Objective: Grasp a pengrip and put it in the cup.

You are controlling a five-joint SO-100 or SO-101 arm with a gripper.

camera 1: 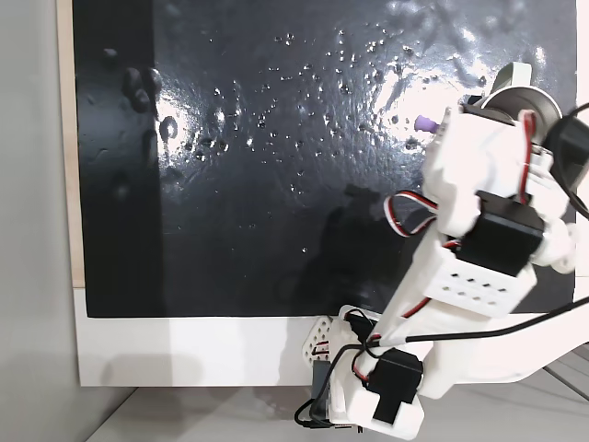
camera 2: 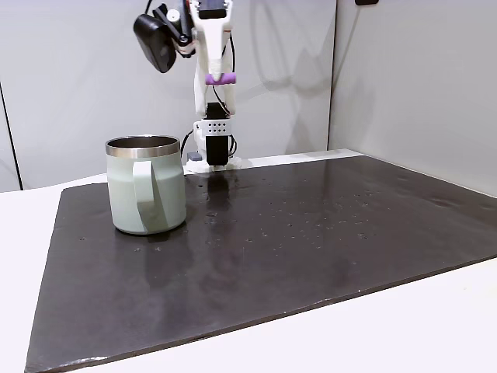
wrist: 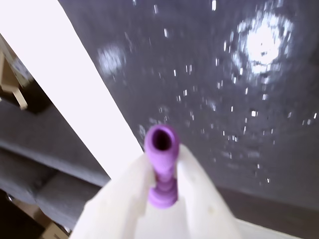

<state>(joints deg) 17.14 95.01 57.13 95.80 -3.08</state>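
High above the dark mat (camera 2: 311,241), your white arm holds the gripper (camera 2: 220,78) in the air, and the purple pengrip (camera 2: 220,78) sits pinched crosswise at its tip. Seen in a fixed view from table level, the pengrip is a small purple bar between the two white fingers (camera 2: 211,47), well clear of the mat's surface and higher than the cup's rim. The jaws are closed on it.

From the wrist view, you look along the fingers (wrist: 119,199): the pengrip (wrist: 162,164) points toward the camera, its open round end facing you, with its ribbed body wedged between the two pale fingers. Beyond it lies the glossy mat (wrist: 239,99), speckled with bright highlights, and a white band of table (wrist: 65,84) runs diagonally at the left.

The cup (camera 2: 146,186) stands upright on the mat near its left side in that table-level fixed view, grey-green outside, with a steel rim and its handle facing the camera. It stands to the left of the gripper in that view, apart from it.

In a fixed view from above, the arm (camera 1: 479,239) reaches in from the bottom right. The pengrip (camera 1: 424,122) shows as a small purple stub sticking out to the left of the gripper, over the mat (camera 1: 276,184). The cup (camera 1: 515,92) is mostly hidden behind the arm at the upper right; part of its pale rim shows.
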